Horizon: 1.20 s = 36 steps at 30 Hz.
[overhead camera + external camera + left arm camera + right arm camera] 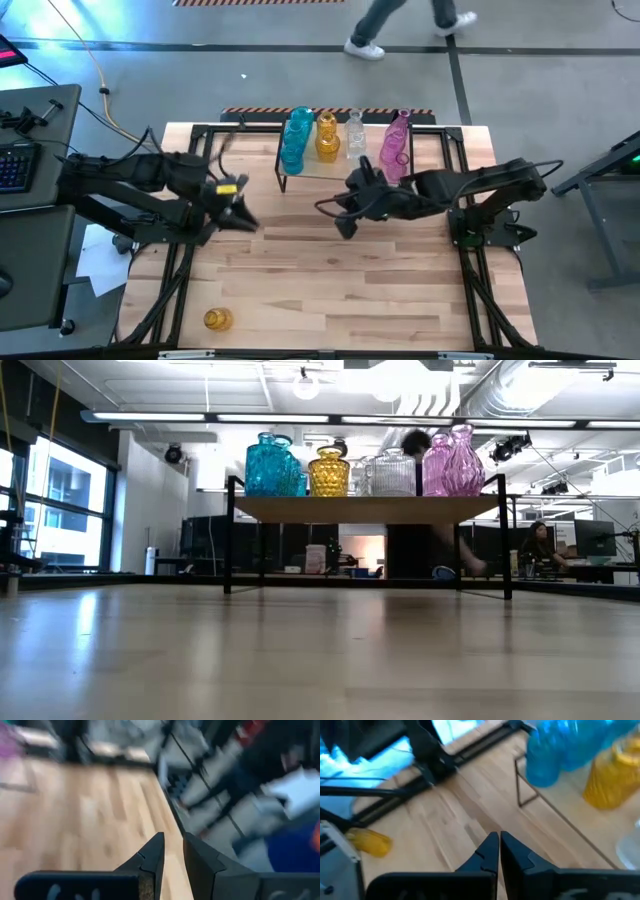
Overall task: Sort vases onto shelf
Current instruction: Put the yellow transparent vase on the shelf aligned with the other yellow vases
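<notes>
Dark arms; left arm (pixel 150 185) yellow label; black tapered jaws.

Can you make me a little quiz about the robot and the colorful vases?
1. True or false: the right gripper is holding a pink vase.
2. Which vase still lies on the table, away from the shelf? A) blue B) yellow C) clear
3. Fill in: on the shelf, the clear vase stands between the amber vase and the ____ vase.

Key:
1. False. It is shut and holds nothing.
2. B. The yellow vase lies near the table's front edge on the left arm's side, below the left gripper.
3. Pink. The blue vases are at the other end.
</notes>
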Available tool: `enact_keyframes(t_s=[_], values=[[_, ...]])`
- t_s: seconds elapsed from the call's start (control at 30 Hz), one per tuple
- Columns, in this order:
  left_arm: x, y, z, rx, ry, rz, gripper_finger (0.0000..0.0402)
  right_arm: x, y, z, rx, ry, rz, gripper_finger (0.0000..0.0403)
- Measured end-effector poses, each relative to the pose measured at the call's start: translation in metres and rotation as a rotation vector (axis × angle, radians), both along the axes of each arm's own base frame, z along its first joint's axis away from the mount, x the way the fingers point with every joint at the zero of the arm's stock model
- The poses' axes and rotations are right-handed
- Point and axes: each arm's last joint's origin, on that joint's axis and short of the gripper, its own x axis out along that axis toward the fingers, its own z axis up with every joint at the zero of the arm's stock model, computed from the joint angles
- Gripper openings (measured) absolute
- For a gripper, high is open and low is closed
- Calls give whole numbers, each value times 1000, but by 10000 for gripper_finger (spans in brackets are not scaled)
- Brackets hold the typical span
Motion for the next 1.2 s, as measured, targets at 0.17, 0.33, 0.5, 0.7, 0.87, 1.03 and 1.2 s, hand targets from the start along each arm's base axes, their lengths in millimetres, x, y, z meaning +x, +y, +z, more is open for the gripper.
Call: enact_keyframes(t_s=[0.17,0.33,0.5,0.7,0.87,1.03,1.2], values=[[-13,-15,-17,62,173,-158,62,-8,7,29,-23,-46,30,0],[-21,-36,-24,53,278,-239,62,-18,13,30,-17,15,25,0],[-20,-60,-32,54,368,-245,62,-24,21,25,-27,74,60,0],[-16,-95,-58,67,606,-239,62,-30,30,22,-74,126,137,0],[-18,-121,-84,103,857,-228,63,-36,39,20,-99,175,195,0],[-17,-136,-96,73,968,-182,83,-42,46,17,-112,215,220,0],[-18,-141,-97,26,985,-150,145,-44,51,17,-107,211,229,0]])
